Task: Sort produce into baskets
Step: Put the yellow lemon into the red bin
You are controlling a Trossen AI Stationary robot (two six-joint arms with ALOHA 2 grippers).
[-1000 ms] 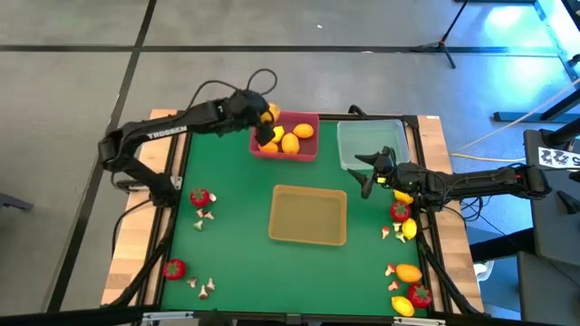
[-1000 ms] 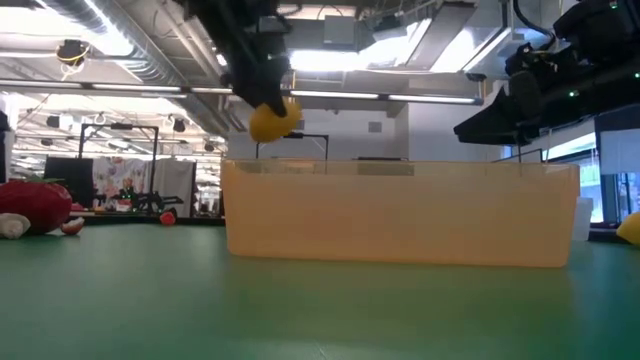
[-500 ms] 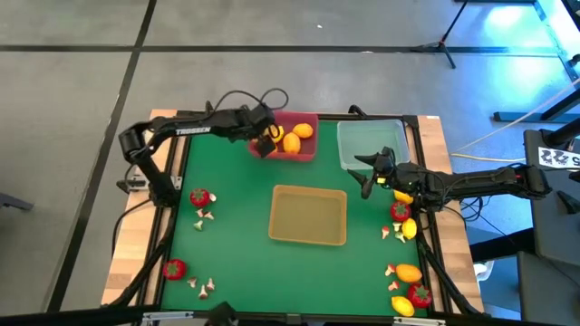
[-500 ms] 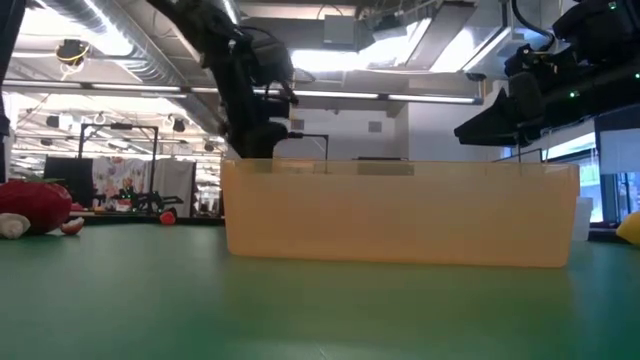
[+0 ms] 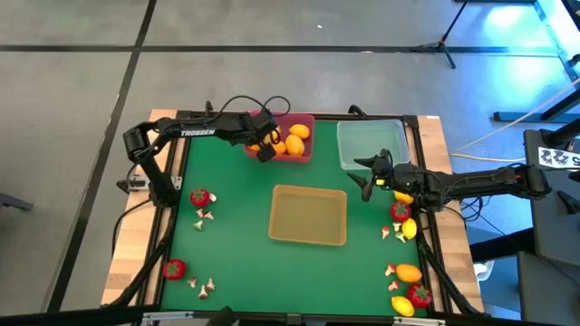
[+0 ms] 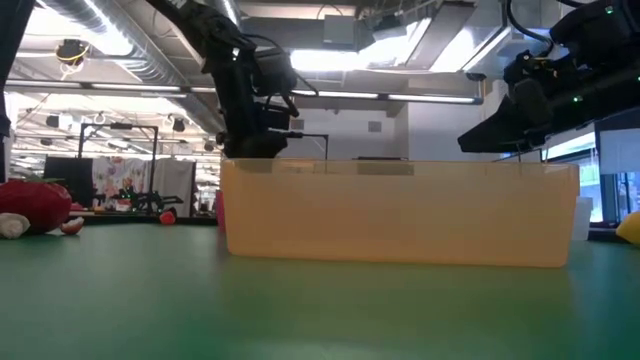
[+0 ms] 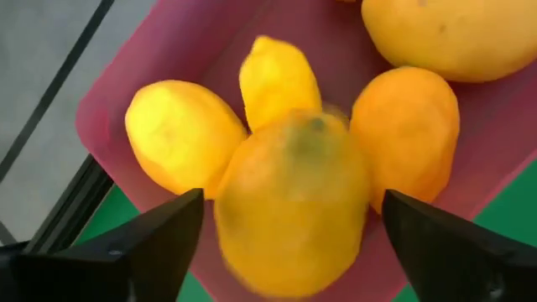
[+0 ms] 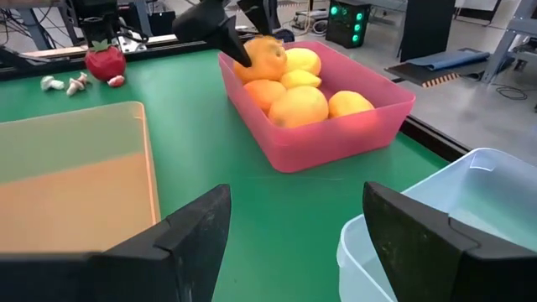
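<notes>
On the left arm (image 5: 195, 133), white lettering reads "TROSSEN"; no other writing can be made out. A white tag with dark marks (image 5: 555, 158) sits at the right edge of the high view, not legible.

Pink basket (image 5: 304, 150): at the far side of the green mat (image 5: 236, 235), left of centre. It holds several yellow and orange lemons (image 8: 300, 106). The left gripper (image 5: 263, 145) is at this basket's near-left corner with its fingers (image 7: 159, 239) spread apart; an orange lemon (image 7: 294, 201) sits between them over the pile, blurred, touching neither finger so far as the left wrist view shows.

Clear basket (image 5: 349, 149): just right of the pink one, far right of the mat. Nothing can be seen inside it.

Tan basket (image 5: 309, 215): centre of the mat, nothing visible inside from above.

The right gripper (image 5: 372, 172) hovers at the near edge of the clear basket, fingers (image 8: 197, 231) apart, nothing between them.

Loose produce: a strawberry (image 5: 200, 196) with mushrooms (image 5: 206, 215) beside it on the left side of the mat; a second strawberry (image 5: 174, 268) and more mushrooms (image 5: 204, 286) near the front left. On the right side, a strawberry (image 5: 400, 211) and a yellow lemon (image 5: 409, 228) lie just beside the right arm (image 5: 471, 184); an orange lemon (image 5: 409, 273), a strawberry (image 5: 419, 295) and another lemon (image 5: 401, 308) lie at the front right.
</notes>
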